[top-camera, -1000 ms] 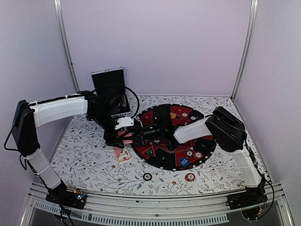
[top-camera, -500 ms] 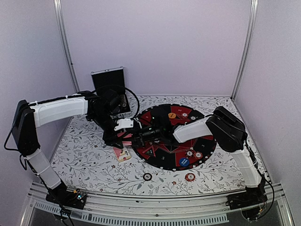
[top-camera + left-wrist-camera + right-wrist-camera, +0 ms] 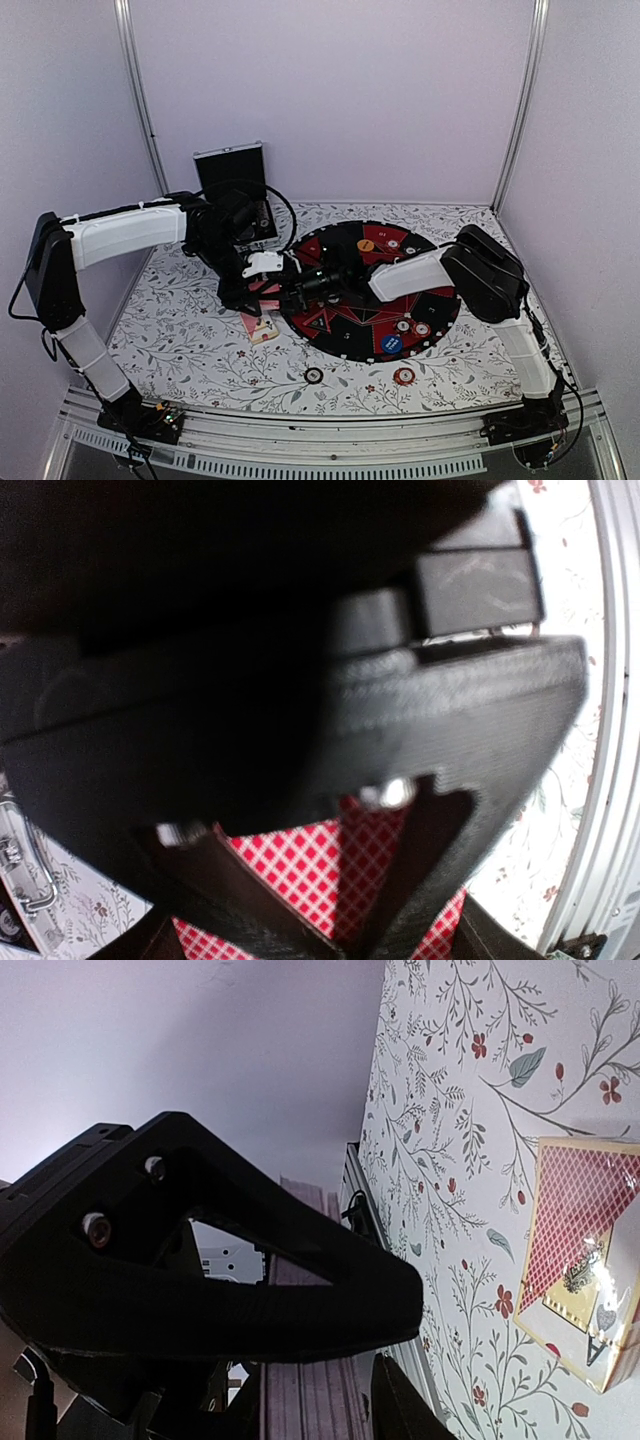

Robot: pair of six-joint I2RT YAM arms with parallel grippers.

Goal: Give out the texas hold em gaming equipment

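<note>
Left gripper (image 3: 255, 290) just snapped shut on the stack of pink-red checked-back playing cards (image 3: 290, 865) at the left edge of the big round black-and-red mat (image 3: 340, 345), so the handover looks nearly done. Right gripper (image 3: 292, 290) has been loosening, can't tell how far. The card pack (image 3: 260, 328) lies on the floral cloth (image 3: 190, 340) close by.

I'm viewing the table (image 3: 180, 340): round mat (image 3: 350, 345) lying right of centre, case (image 3: 232, 170) sitting behind-left.
The deck of cards (image 3: 262, 328) is lying just off the mat's near-left edge; two chips (image 3: 314, 375) are sitting before the mat, more chips (image 3: 390, 343) on it.
</note>
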